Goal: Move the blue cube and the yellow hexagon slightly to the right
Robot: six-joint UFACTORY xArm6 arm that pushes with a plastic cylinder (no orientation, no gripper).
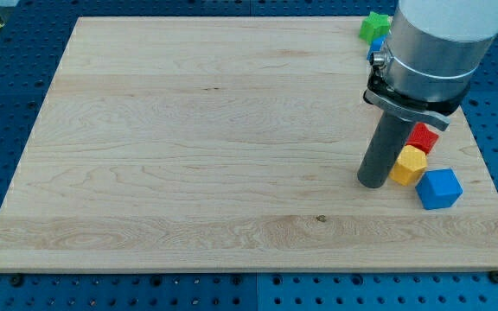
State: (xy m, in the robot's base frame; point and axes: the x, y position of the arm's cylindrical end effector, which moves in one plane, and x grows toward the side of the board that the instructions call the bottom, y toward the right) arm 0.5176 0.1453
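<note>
Tip [373, 182] touching one yellow hexagon [409, 164]; one blue cube [439, 188] adjacent.

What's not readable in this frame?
Camera view only:
- Green block: partly behind the arm, shape unclear.
- Small blue piece: mostly hidden by the arm.
- Red block: partly hidden by the rod.
- My tip: contact with the yellow hexagon unclear; blue cube fully visible.

my tip [373, 182] touching yellow hexagon [409, 164] (its left side), blue cube [439, 188] adjacent

A silver-grey cylindrical arm [439, 43] with black clamp ends in a dark rod [380, 151].
</note>
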